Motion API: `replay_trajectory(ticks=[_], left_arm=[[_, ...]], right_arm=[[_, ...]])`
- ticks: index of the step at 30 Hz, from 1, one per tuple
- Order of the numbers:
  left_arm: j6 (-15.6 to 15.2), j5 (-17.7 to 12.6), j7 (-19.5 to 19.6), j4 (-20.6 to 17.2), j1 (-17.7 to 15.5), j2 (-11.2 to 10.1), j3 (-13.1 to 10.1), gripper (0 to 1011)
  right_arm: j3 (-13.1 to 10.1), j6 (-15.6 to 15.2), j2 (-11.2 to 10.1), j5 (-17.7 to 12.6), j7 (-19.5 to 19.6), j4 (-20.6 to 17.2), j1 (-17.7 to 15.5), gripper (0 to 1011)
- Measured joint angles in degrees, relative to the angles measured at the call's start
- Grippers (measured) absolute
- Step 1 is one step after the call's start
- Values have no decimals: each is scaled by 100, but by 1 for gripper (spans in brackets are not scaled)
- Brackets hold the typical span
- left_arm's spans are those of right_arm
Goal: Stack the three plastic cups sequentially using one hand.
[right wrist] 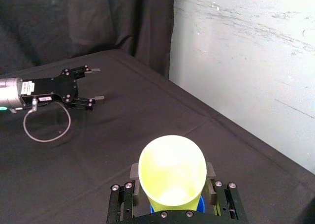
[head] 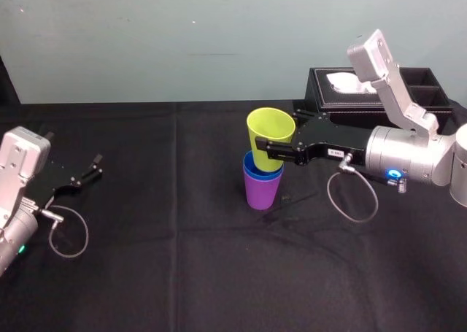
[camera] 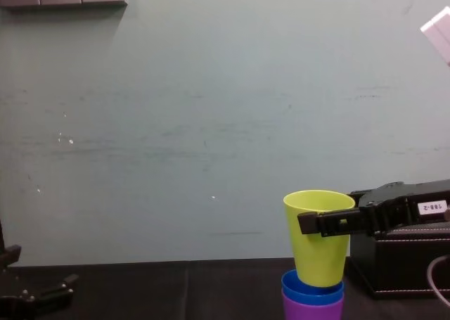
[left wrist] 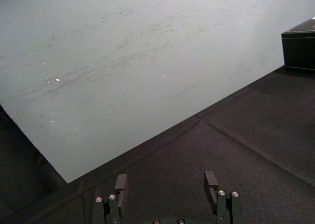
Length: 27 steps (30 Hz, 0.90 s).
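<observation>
The right end effector (head: 273, 148) is gripping the yellow-green cup (head: 270, 128) from the side, its slim fingers pressing on opposite walls a little below the rim. The fingers are standing only as far apart as the cup is wide. The cup is sitting upright with its base dipping into the blue cup (head: 261, 173), which is itself nesting in the purple cup (head: 263, 192) near the middle of the black-covered desk (head: 182, 273). In the chest view most of the yellow-green cup is showing above the blue rim, so it appears to be only partly seated, with a short way to sink.

The left end effector (head: 95, 166) is hovering still above the left side of the desk, well apart from the cups, with its fingers spread and holding nothing. A black tissue box (head: 365, 87) is standing behind the right arm.

These tumblers are likely handling as light, thin-walled and smooth, so a hard squeeze could be flexing the wall or letting it slip. Holding at the upper wall, where the taper is widest, looks like the safest place. The two-cup base could be tipping easily under a sideways nudge.
</observation>
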State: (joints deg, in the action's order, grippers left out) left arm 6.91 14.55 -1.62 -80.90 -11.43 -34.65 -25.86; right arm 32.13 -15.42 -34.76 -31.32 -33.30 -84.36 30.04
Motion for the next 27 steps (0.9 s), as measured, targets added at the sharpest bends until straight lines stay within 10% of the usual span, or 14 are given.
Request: replay_trajectory(ticks=[27], left_arm=[[0,0,0,0,0,0,0,1010]], right_arm=[[41,44,160,136,-89,272,75,748]])
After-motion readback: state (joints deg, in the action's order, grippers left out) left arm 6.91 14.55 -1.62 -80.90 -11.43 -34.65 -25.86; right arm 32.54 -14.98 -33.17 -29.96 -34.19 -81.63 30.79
